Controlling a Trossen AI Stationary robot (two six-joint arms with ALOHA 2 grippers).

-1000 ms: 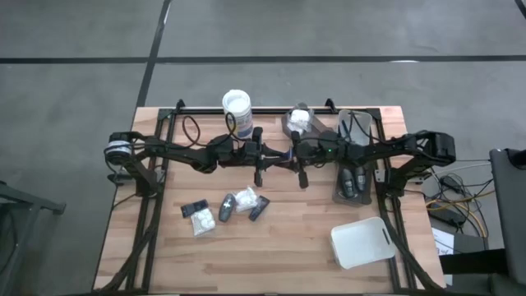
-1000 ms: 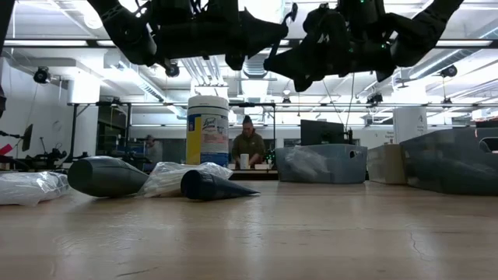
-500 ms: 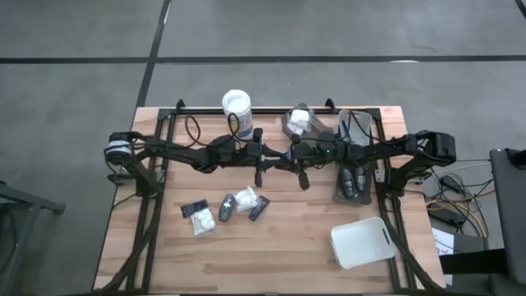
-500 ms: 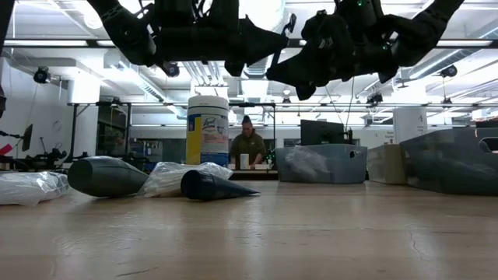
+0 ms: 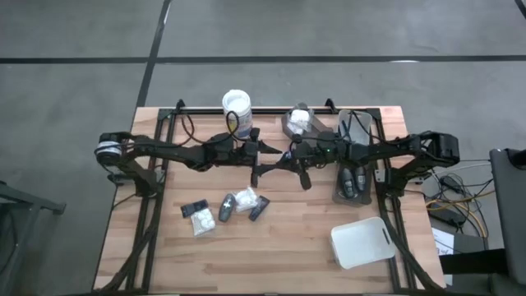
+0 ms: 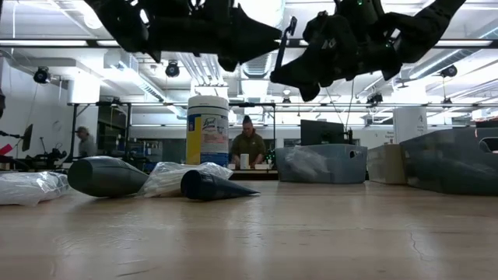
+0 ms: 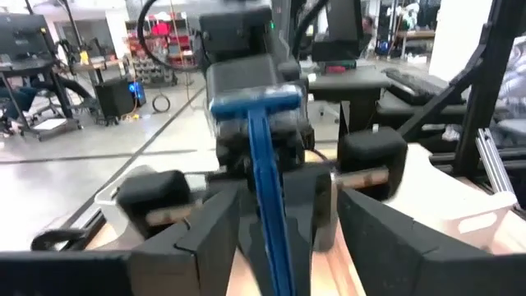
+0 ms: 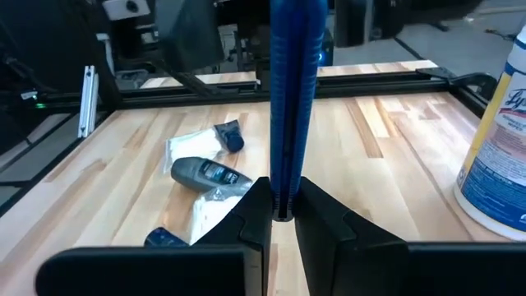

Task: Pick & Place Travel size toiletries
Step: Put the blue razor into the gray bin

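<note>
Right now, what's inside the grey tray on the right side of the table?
The grey tray holds at least two dark oval bottles side by side near its front end. The right arm crosses above the tray, covering its middle.

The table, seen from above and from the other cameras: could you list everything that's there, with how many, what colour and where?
Wooden table: one, light wood, under everything.
Jar: one, white lid, blue-yellow label, back edge.
Loose toiletries: about five, white packets and dark grey tubes, clustered left of centre.
Grey trays: two, one back centre with a white packet, one at the right with dark bottles.
White tray: one, front right.
Blue stick: one, in the air between the hands.
People: two, far back in the room.
Left hand: dark, open around the stick.
Right hand: dark, shut on the stick.
</note>
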